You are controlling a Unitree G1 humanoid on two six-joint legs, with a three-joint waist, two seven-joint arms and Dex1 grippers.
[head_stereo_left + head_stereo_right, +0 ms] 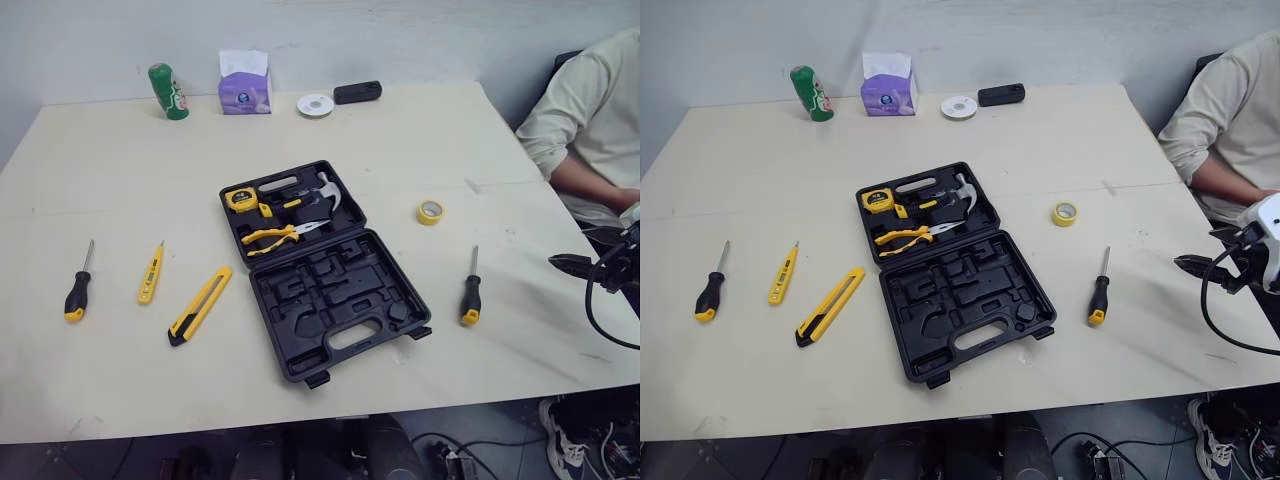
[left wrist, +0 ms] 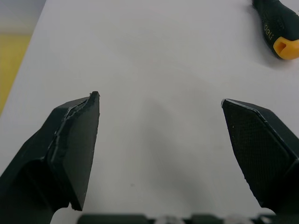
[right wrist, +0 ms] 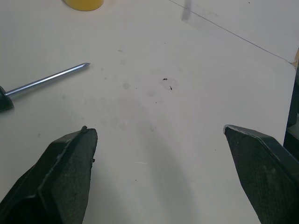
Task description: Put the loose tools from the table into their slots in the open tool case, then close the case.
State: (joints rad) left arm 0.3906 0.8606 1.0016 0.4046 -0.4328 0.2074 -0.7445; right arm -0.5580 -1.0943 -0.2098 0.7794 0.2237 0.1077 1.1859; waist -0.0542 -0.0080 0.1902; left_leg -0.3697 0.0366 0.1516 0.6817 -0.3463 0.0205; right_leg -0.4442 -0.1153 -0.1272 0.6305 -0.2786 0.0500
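Note:
The black tool case (image 1: pixel 340 300) lies open at the table's middle. Its far half holds a tape measure (image 1: pixel 241 198), a hammer (image 1: pixel 318 193) and pliers (image 1: pixel 278 237). Left of the case lie a black-and-yellow screwdriver (image 1: pixel 77 290), a small yellow screwdriver (image 1: pixel 150 273) and a yellow utility knife (image 1: pixel 200 305). Another screwdriver (image 1: pixel 470 295) lies right of the case. My right gripper (image 1: pixel 565 264) hovers open over the table's right edge, well right of that screwdriver, whose shaft (image 3: pixel 46 80) shows in the right wrist view. My left gripper (image 2: pixel 159 140) is open above bare table, near a screwdriver handle (image 2: pixel 278 28).
A yellow tape roll (image 1: pixel 430 212) sits right of the case. Along the back edge stand a green can (image 1: pixel 168 91), a tissue box (image 1: pixel 244 85), a white tape roll (image 1: pixel 315 104) and a black block (image 1: pixel 357 92). A person (image 1: pixel 590 110) sits at the right.

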